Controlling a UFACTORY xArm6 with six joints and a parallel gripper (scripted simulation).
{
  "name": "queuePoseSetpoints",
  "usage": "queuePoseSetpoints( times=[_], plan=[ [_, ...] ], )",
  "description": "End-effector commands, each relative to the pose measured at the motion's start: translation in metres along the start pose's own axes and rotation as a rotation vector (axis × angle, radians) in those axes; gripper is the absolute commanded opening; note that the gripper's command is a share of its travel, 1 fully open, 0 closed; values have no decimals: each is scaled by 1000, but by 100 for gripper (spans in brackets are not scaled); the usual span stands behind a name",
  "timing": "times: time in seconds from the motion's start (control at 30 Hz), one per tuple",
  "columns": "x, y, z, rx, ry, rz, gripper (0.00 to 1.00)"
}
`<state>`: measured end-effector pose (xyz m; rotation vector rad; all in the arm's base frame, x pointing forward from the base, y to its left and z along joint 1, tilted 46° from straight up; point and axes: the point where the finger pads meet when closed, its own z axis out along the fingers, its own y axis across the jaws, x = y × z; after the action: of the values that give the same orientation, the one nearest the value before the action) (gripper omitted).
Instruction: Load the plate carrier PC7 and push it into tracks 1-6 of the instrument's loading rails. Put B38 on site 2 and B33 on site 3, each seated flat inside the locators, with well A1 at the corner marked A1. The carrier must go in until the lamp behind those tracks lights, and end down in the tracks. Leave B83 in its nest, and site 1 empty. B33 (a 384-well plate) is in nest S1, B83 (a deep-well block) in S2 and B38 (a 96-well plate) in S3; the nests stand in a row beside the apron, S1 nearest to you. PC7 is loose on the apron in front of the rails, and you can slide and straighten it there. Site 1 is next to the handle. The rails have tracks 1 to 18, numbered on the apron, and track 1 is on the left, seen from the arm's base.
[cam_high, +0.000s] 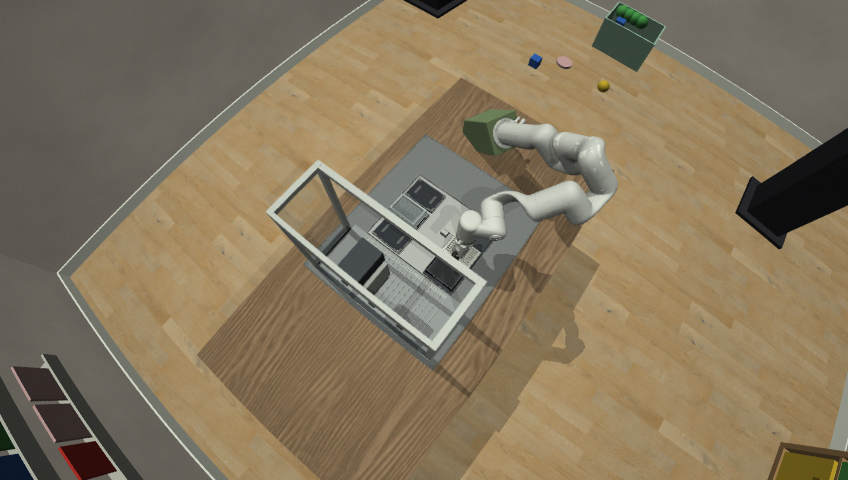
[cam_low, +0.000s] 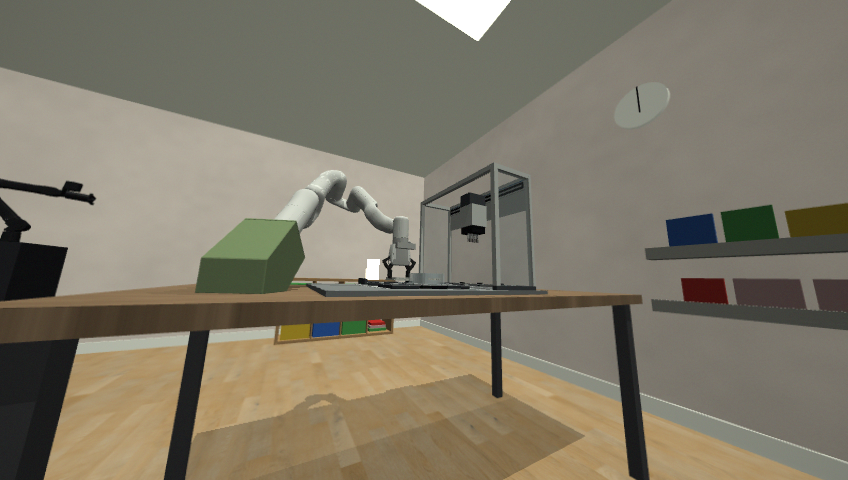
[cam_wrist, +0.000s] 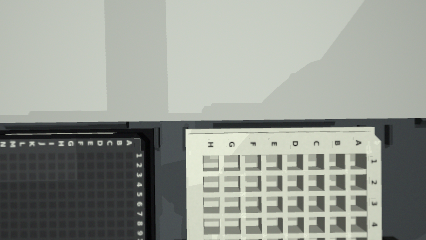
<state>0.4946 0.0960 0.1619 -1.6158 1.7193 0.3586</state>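
Note:
My gripper is shut on B38, the white 96-well plate, and holds it low over the dark carrier PC7 on the apron. In the wrist view its A and 1 marks meet at the upper right corner. B33, the dark 384-well plate, lies on the carrier right beside it, and also shows in the top view. B83, the pale deep-well block, stands in the middle nest. My fingers are out of the wrist view. From the side my gripper hangs just above the deck.
The instrument's frame stands over the ribbed rails, with a dark head inside. Dark nests flank B83. The arm's green base sits at the deck's near end.

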Motion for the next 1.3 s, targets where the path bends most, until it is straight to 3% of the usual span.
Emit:
queuePoseSetpoints(
  times=[0.0,1.17,1.2,1.27],
  plan=[
    [0,-1,1,3,0,-1,0],
    [0,-1,10,3,0,-1,0],
    [0,-1,11,3,0,-1,100],
    [0,-1,11,3,0,-1,100]
  ],
)
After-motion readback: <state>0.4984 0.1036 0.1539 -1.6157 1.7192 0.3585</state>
